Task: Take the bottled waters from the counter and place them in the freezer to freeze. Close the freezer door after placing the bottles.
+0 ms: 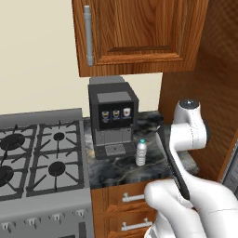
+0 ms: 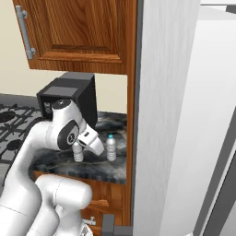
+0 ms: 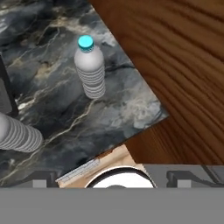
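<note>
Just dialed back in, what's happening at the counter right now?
The arm is reaching over the counter with its gripper open and empty; nothing has been picked up. Both bottled waters stand upright on the dark stone to the right of the coffee machine. In the hand view one bottle stands ahead, the other at the left edge. The freezer stands just to the right.

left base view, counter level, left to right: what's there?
Gas stove → coffee machine → bottled water → robot arm's upper link → wooden side panel.
</note>
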You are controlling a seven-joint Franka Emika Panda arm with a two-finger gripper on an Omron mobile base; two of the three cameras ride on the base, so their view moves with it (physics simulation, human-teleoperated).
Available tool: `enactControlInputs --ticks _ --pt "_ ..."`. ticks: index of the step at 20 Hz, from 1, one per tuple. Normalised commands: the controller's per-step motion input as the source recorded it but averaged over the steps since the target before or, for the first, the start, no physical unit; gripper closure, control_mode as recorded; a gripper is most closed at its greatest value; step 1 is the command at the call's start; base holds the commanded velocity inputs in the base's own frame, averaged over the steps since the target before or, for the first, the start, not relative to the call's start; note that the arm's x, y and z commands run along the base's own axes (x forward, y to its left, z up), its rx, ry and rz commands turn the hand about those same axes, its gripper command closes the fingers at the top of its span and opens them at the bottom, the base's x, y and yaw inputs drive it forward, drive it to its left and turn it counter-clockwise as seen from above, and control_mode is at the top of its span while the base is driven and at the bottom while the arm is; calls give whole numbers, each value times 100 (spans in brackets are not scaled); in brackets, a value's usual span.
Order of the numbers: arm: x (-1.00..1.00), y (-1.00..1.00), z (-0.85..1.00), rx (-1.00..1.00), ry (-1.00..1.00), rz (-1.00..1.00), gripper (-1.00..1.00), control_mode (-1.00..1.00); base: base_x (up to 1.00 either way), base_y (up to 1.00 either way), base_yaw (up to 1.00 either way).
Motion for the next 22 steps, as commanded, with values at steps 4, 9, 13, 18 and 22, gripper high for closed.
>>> enactControlInputs --ticks 4,9,13,18,22 --pt "21 0 -49 -4 -9 0 -100 -100 0 0 0" --pt "26 -2 -34 -5 -10 0 -100 -100 0 0 0" --pt "16 0 -7 0 -15 0 -100 -100 0 0 0" --pt "12 -4 -9 -1 -9 0 -100 -100 0 0 0" --pt "18 -19 -19 -1 -4 0 -100 -100 0 0 0"
